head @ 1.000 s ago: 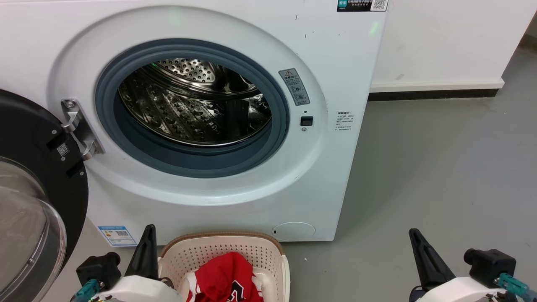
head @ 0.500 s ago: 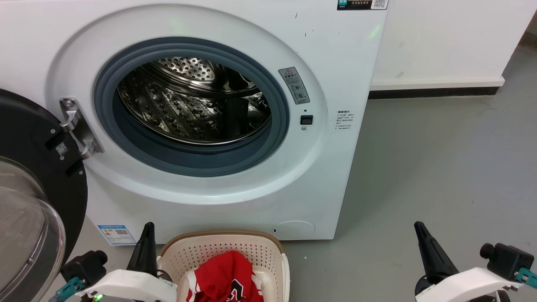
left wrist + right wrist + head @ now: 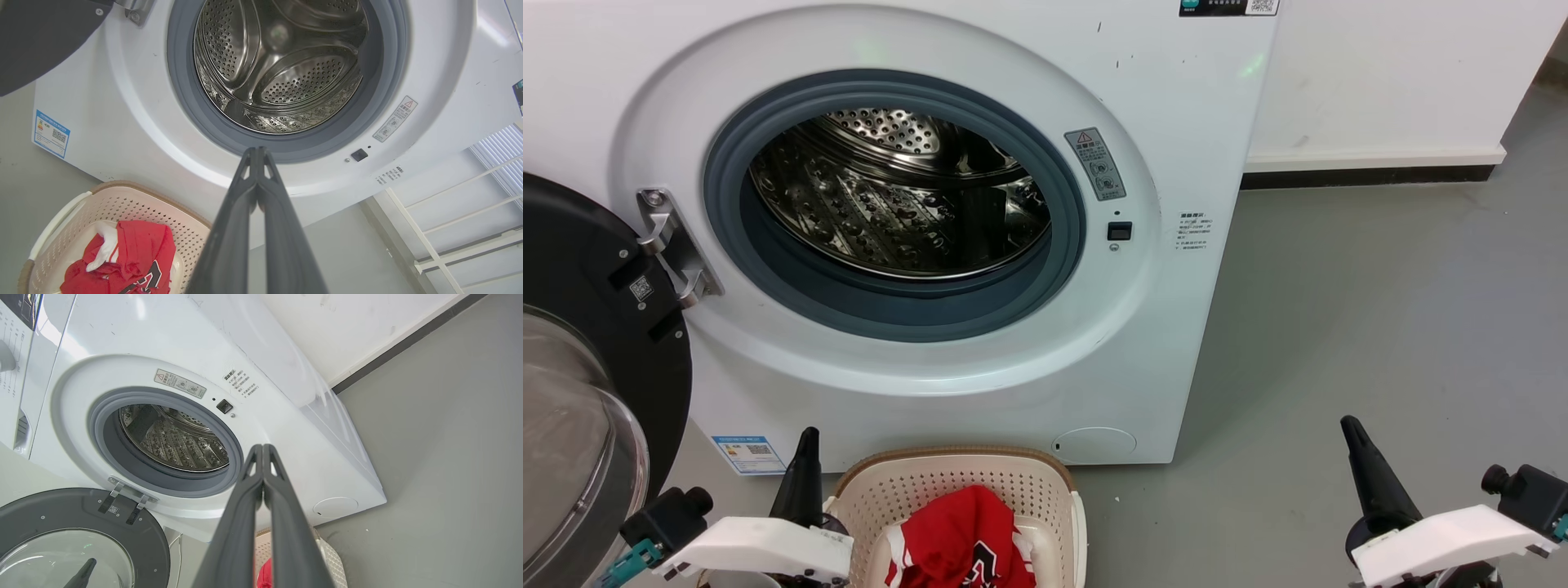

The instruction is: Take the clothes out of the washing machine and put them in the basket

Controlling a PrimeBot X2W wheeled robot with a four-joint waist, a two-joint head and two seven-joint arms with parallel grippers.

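The red clothes (image 3: 964, 545) are heaped in the basket (image 3: 947, 483), with a crumpled jersey on top showing white trim and part of a black number. The basket is set on the floor (image 3: 1380, 327), on the near side of the washing machine (image 3: 1176, 310). No fabric is seen in the drum (image 3: 890, 212), so the task is judged essentially done, though the drum's near bottom is hidden. The left claw (image 3: 257, 152) and right claw (image 3: 262, 447) are clenched on nothing, the left one just beside the basket.
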